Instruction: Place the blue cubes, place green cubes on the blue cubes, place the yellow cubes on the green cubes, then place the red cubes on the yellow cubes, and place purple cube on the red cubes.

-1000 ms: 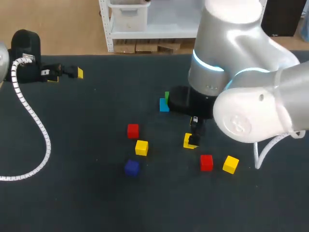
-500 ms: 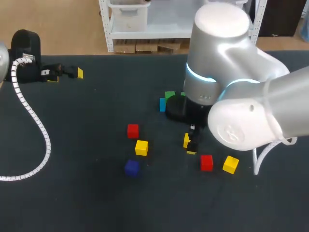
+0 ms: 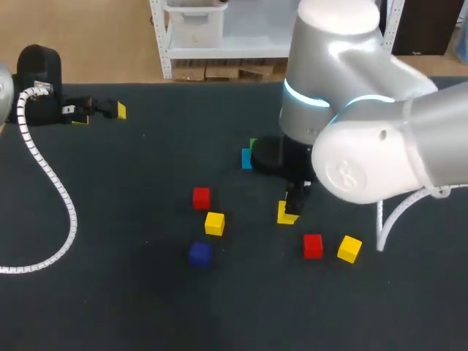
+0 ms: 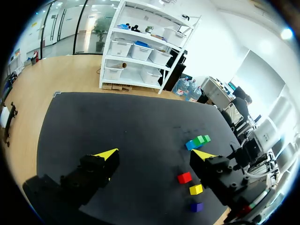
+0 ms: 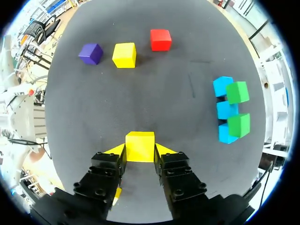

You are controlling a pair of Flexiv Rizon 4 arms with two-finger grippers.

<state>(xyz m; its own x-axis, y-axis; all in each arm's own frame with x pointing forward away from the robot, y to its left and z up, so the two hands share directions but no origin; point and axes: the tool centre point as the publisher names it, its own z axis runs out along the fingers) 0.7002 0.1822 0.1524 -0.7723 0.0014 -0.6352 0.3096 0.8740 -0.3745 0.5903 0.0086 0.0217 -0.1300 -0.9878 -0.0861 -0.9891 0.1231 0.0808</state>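
Note:
My right gripper (image 5: 139, 152) is shut on a yellow cube (image 5: 139, 146), its fingers pressing both sides; in the head view that yellow cube (image 3: 286, 213) sits under the right gripper (image 3: 294, 207) at table level. Beside the gripper, a row of blue cubes (image 5: 225, 110) carries two green cubes (image 5: 237, 92); the head view shows only a blue cube (image 3: 246, 159) and a green edge (image 3: 253, 144) behind the arm. Ahead lie a purple cube (image 5: 90, 53), a yellow cube (image 5: 124, 55) and a red cube (image 5: 161, 40). My left gripper (image 4: 154, 154) hangs open and empty at the table's far left (image 3: 102, 110).
Loose cubes in the head view: red (image 3: 201, 197), yellow (image 3: 214, 223), purple (image 3: 199, 253), another red (image 3: 312, 246) and another yellow (image 3: 349, 248). A white ribbed cable (image 3: 51, 183) trails over the table's left side.
My right gripper's fingers have drawn in onto the yellow cube, and the right arm has shifted slightly over it. The left arm has stayed put.

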